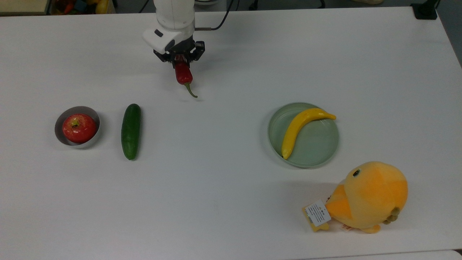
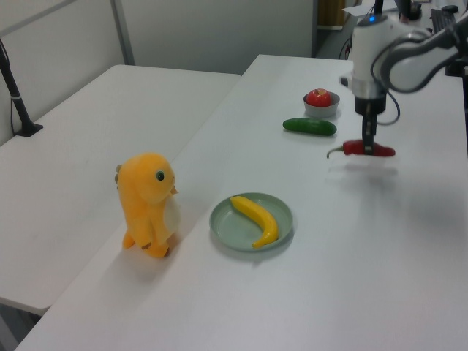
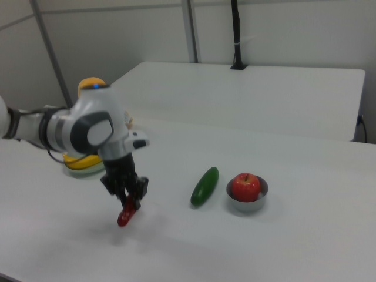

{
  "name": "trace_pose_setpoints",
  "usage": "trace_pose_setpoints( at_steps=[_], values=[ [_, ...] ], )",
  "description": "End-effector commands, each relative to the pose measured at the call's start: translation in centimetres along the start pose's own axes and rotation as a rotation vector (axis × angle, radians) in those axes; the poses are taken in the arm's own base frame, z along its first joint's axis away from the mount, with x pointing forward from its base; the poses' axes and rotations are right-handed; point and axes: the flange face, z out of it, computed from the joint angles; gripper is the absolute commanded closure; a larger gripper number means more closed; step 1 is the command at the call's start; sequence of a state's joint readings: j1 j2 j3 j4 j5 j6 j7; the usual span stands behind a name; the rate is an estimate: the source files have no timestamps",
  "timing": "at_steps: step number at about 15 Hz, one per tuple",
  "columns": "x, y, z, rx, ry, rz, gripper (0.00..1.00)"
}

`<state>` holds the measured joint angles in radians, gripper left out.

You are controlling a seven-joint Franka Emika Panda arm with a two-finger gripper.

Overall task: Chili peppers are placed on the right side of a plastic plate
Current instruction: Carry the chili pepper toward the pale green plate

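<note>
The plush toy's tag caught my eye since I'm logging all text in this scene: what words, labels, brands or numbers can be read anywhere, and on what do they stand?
White tag on the orange plush toy: printed lines are there, too small to read.
Yellow card under that tag: no legible text.
Chili pepper, plastic plate, banana, cucumber, apple, metal bowl: no writing.
Gripper: no readable marking.
</note>
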<state>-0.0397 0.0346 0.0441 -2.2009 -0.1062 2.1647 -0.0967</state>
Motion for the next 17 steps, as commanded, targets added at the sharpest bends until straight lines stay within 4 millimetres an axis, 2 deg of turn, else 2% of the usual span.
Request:
trace_pose_setpoints(
  at_steps=[1, 3, 5, 8, 10, 11, 14, 17],
  values=[
    [1.6, 0.6, -7.6, 0.024, 0.016, 0.032, 0.95],
    [2.9, 0.8, -11.1, 0.049, 0.033, 0.046, 0.95],
    [5.3, -0.8, -13.7, 0.072, 0.042, 0.07, 0.95],
    [9.3, -3.1, -14.5, 0.08, 0.07, 0.114, 0.94],
    [11.9, -4.9, -13.5, 0.081, 0.078, 0.15, 0.94],
    [13.0, -6.1, -12.1, 0.082, 0.061, 0.157, 0.94],
    [16.2, -9.2, -9.6, 0.09, 0.067, 0.181, 0.94],
    [18.7, -11.2, -5.6, 0.107, 0.118, 0.229, 0.94]
  ],
)
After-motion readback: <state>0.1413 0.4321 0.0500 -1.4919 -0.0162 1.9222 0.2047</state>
